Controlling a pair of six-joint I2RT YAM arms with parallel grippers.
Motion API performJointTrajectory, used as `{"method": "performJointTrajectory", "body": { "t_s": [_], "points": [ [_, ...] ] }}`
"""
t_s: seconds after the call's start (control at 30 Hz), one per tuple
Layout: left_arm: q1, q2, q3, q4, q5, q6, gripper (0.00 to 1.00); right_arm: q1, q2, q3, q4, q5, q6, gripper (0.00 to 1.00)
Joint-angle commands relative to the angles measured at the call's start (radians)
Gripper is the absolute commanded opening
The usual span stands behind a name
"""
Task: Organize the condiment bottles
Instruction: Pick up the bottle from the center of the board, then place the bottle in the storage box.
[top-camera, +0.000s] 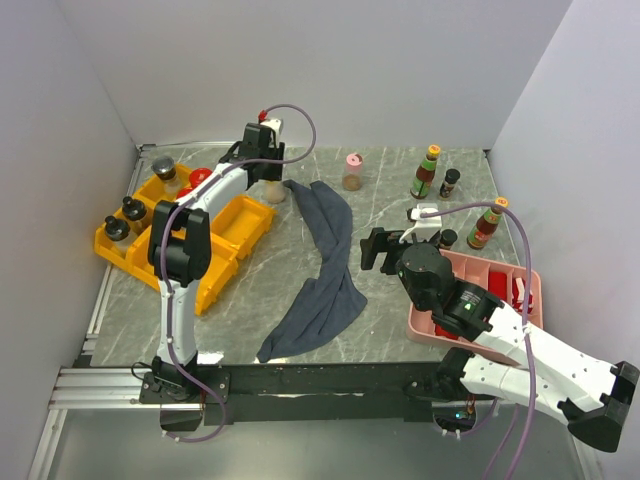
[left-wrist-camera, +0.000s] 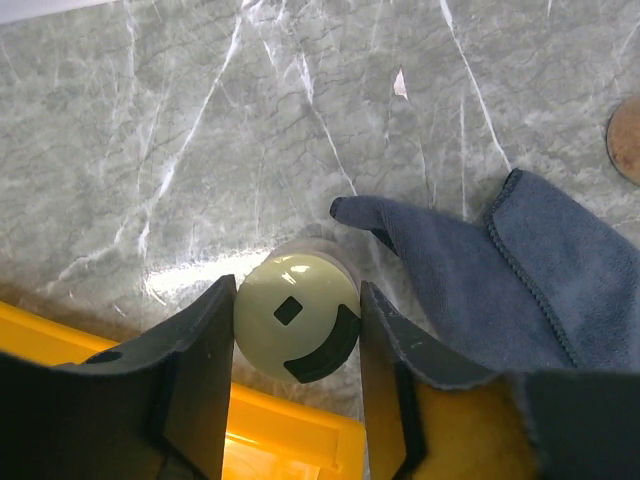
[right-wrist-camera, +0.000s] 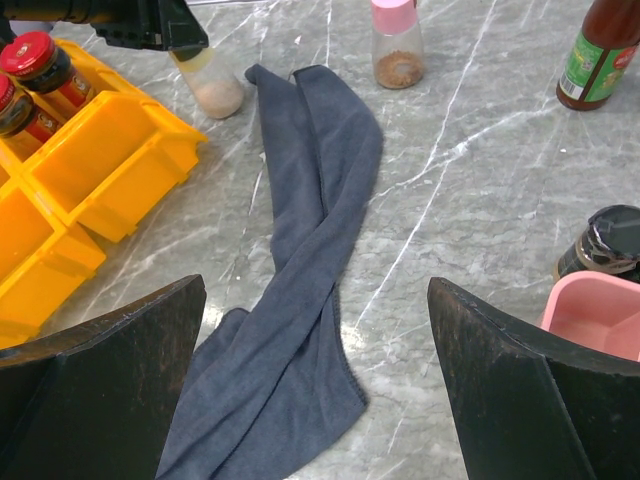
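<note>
My left hand (left-wrist-camera: 297, 289) is pinching the shaker (left-wrist-camera: 297, 316). The two fingers (left-wrist-camera: 195, 370) sit flush against opposite sides of its pale cap. The shaker stands upright with its long axis vertical and its cap pointing straight up, and the hand grips it at a slant. Its base rests on the tabletop (top-camera: 385, 200), in the gap between the corner of the yellow bin (top-camera: 240, 225) and the tip of the cloth (top-camera: 325, 260), close to both.

My right hand (top-camera: 378, 250) is spread wide and holds nothing. It hangs over the tabletop just left of the pink tray (top-camera: 480, 270), and the cloth lies between it and the bin.

A pink-capped shaker (top-camera: 352, 172) stands upright beyond the cloth. Farther right are two tall sauce bottles (top-camera: 426, 172) (top-camera: 487, 224) and a small black-capped one (top-camera: 450, 182), all upright. A dark jar (top-camera: 447, 238) touches the tray's far corner. More jars (top-camera: 163, 172) stand in the bin's far compartments.
</note>
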Motion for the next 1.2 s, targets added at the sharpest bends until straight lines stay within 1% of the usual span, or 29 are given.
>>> {"method": "performJointTrajectory", "body": {
  "t_s": [0.0,0.1,0.27,0.33,0.5,0.7,0.9,1.0,1.07,1.1,1.13,1.17],
  "points": [
    [-0.003,-0.029,0.011,-0.007,0.0,-0.018,0.21,-0.003,0.004,0.008,0.025,0.03,-0.005,1.0],
    [-0.003,-0.029,0.037,-0.033,0.012,-0.041,0.14,-0.003,0.001,0.008,0.024,0.03,-0.005,1.0],
    [-0.005,-0.055,0.052,-0.048,0.022,-0.075,0.08,-0.003,-0.002,0.008,0.024,0.033,-0.005,1.0],
    [-0.005,-0.071,0.057,-0.06,0.016,-0.089,0.01,-0.003,-0.004,0.008,0.022,0.033,-0.005,1.0],
    [-0.005,-0.112,0.075,-0.094,-0.021,-0.115,0.01,-0.003,-0.009,0.008,0.022,0.03,-0.003,1.0],
    [-0.005,-0.202,0.075,-0.165,-0.079,-0.163,0.01,-0.003,-0.015,0.008,0.022,0.022,-0.002,1.0],
    [-0.005,-0.327,-0.003,-0.194,-0.141,-0.176,0.01,-0.003,-0.027,0.006,0.024,0.013,0.0,1.0],
    [-0.005,-0.386,-0.041,-0.234,-0.199,-0.21,0.01,-0.003,-0.033,0.006,0.022,0.008,0.001,1.0],
    [-0.005,-0.431,-0.105,-0.252,-0.251,-0.236,0.01,-0.003,-0.036,0.008,0.019,0.01,0.003,1.0],
    [-0.005,-0.487,-0.14,-0.242,-0.261,-0.258,0.01,-0.003,-0.039,0.009,0.016,0.01,0.004,1.0],
    [-0.003,-0.52,-0.22,-0.231,-0.292,-0.267,0.01,-0.003,-0.044,0.008,0.015,0.008,0.006,1.0],
    [-0.003,-0.549,-0.259,-0.22,-0.313,-0.275,0.01,-0.003,-0.05,0.005,0.016,0.007,0.006,1.0]
  ]
}}
